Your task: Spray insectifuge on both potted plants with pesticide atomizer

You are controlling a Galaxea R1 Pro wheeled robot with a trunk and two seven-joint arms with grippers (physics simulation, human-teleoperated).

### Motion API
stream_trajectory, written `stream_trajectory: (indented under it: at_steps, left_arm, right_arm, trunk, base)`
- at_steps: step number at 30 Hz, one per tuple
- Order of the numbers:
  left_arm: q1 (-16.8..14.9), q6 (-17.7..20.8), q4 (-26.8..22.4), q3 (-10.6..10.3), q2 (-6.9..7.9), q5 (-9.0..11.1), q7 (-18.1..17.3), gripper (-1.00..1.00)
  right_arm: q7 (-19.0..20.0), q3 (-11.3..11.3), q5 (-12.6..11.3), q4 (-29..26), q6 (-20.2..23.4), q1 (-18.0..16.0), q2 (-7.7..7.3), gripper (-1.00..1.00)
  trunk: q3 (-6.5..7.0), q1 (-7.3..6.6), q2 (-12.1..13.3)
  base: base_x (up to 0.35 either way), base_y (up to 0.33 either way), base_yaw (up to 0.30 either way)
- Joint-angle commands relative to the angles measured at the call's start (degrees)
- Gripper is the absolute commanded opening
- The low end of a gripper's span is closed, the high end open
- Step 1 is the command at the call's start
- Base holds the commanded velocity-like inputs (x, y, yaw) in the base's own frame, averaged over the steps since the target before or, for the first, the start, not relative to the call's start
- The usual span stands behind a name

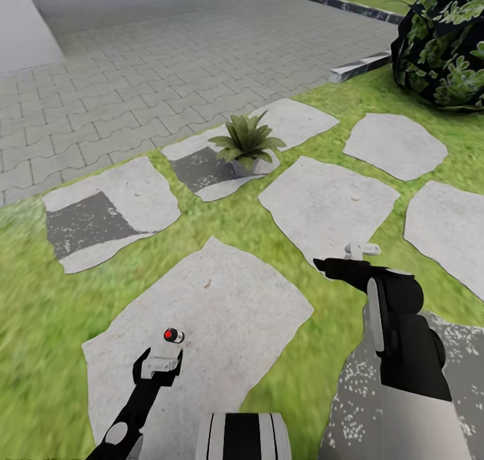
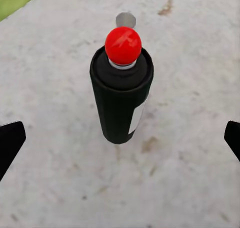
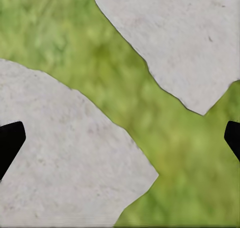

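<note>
1. the pesticide atomizer (image 2: pixel 121 90) is a small dark bottle with a white label patch on its side, a pale collar and a round red tip at its upper end.
2. in the left wrist view its long axis runs toward the camera, red tip nearest the lens, base on a pale stepping stone (image 1: pixel 222 305); it appears to stand upright on the stone.
3. in the head view the atomizer (image 1: pixel 173 335) shows as a small red-and-whitish spot on that large stone, just ahead of the left claw (image 1: pixel 159 366).
4. the left claw (image 2: pixel 120 138) is released: its two dark fingertips sit wide apart at either side of the bottle, clear of it.
5. the right claw (image 1: pixel 329 266) hangs over the grass edge beside another stone; in the right wrist view its fingertips are spread, grasping nothing.
6. one potted plant (image 1: pixel 247 140), a rosette of pointed green leaves, stands on a farther stone near the grey paving (image 1: pixel 168 63).
7. a dark striped-leaf bush (image 1: pixel 444 43) stands at the far right.
</note>
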Motion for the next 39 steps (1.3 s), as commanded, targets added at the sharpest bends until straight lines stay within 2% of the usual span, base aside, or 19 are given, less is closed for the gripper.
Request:
stream_trajectory:
  at_steps: [1,5,10,21,31,39]
  left_arm:
    - [-0.53,-0.19,0.24,-0.38,0.17,1.2,-0.47,1.0]
    - [-1.67,-0.18,0.53,-0.34,0.38,1.92,-1.01,1.0]
    - [-3.58,0.45,2.02,0.75,0.94,2.21,-1.6,1.0]
    - [-5.02,3.11,3.04,1.13,0.75,2.3,-1.74,1.0]
    - [-5.51,3.41,3.61,1.04,0.26,1.82,-1.58,1.0]
    - [-5.72,3.27,3.75,0.89,0.24,1.45,-1.69,1.0]
  right_arm:
    - [0.59,-0.04,0.59,-0.06,0.2,-0.02,0.07,1.0]
    - [0.59,0.1,0.59,-0.06,0.2,0.17,0.08,1.0]
    - [0.59,0.12,0.59,-0.06,0.19,0.25,0.07,1.0]
    - [0.59,0.14,0.59,-0.06,0.17,0.26,0.07,1.0]
    - [0.59,0.17,0.59,-0.06,0.12,0.26,0.14,1.0]
    - [0.59,1.04,0.59,-0.06,0.11,0.62,0.14,1.0]
  trunk:
    - [-0.26,0.01,-0.03]
    - [-1.15,0.12,-0.08]
    - [-2.26,0.25,-0.15]
    - [-4.69,0.53,-0.3]
    - [-4.69,0.53,-0.3]
    - [-6.46,0.74,-0.4]
  base:
    - [0.0,0.0,0.0]
    - [0.0,0.0,0.0]
    - [0.0,0.0,0.0]
    - [0.0,0.0,0.0]
    - [0.0,0.0,0.0]
    - [0.0,0.0,0.0]
